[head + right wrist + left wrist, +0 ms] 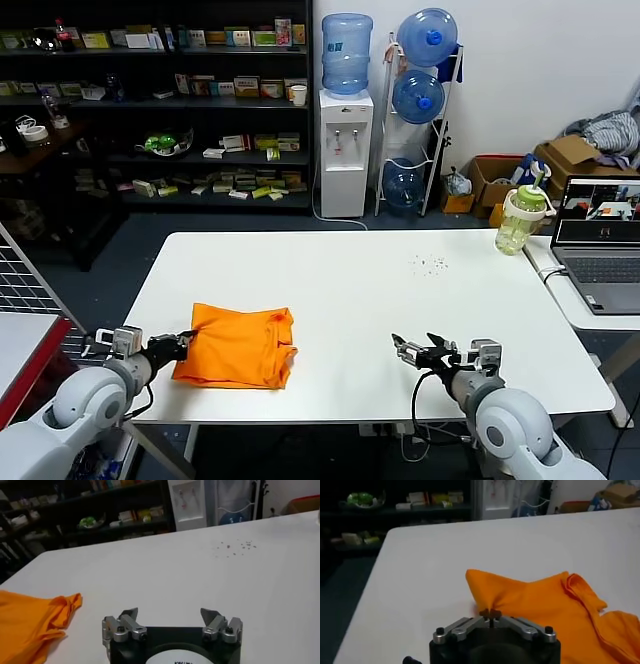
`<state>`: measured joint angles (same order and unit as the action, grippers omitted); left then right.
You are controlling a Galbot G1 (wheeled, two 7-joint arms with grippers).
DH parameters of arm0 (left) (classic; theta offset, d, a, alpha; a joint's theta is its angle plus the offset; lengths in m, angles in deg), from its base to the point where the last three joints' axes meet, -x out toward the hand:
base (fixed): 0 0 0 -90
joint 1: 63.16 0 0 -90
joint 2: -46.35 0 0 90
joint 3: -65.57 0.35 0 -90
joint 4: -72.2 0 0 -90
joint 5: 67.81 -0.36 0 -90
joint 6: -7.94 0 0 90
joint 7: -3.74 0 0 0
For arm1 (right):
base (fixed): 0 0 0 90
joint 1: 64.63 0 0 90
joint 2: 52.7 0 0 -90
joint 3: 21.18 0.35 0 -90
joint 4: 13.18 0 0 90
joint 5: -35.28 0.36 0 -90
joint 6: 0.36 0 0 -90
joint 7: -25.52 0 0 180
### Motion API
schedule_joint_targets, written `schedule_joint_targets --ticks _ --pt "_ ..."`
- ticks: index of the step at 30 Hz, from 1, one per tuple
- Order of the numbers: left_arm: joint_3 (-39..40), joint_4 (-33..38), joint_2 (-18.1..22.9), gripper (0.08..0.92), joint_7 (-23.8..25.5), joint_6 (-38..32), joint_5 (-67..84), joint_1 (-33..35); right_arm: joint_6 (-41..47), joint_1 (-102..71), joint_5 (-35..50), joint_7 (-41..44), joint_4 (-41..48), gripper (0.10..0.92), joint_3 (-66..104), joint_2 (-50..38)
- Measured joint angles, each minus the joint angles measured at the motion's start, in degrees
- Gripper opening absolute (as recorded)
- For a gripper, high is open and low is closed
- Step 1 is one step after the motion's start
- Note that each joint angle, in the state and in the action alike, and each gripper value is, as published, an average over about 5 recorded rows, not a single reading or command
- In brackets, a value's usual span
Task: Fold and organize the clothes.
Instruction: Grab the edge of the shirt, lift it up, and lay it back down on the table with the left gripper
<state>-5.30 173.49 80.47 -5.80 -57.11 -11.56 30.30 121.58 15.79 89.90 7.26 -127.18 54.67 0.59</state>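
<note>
Orange T-shirt, folded into a rough square, lies on the white table near its front left corner. Left gripper has its fingers pinched together on the shirt's left edge. Right gripper hovers near the front edge, fingers spread apart, holding nothing.

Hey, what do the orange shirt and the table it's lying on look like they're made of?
The orange shirt looks like soft matte knit fabric, probably cotton: it folds and bunches in limp creases where the left hand pinches its corner. The table has a smooth, hard white top, likely laminate or painted board, with a faint sheen; which one can't be told. The right hand waits open, apart from the shirt.
</note>
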Motion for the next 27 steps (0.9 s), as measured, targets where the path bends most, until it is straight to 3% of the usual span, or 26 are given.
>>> schedule_joint_targets --ticks 16,22,27 --pt "-4.17 -7.03 -12.20 0.093 2.47 -1.44 -3.69 0.11 -1.00 0.34 -0.46 1.54 -0.02 0.823 -0.21 0.21" --pt "-4.36 -7.59 -13.90 0.093 2.31 -1.06 -3.54 0.33 -1.06 -0.25 -1.12 1.53 -0.37 0.823 0.23 0.55" --pt "-3.75 -3.76 -13.50 0.093 -0.44 0.71 0.55 -0.05 -0.92 -1.03 -1.72 1.03 -1.01 0.823 1.02 0.98"
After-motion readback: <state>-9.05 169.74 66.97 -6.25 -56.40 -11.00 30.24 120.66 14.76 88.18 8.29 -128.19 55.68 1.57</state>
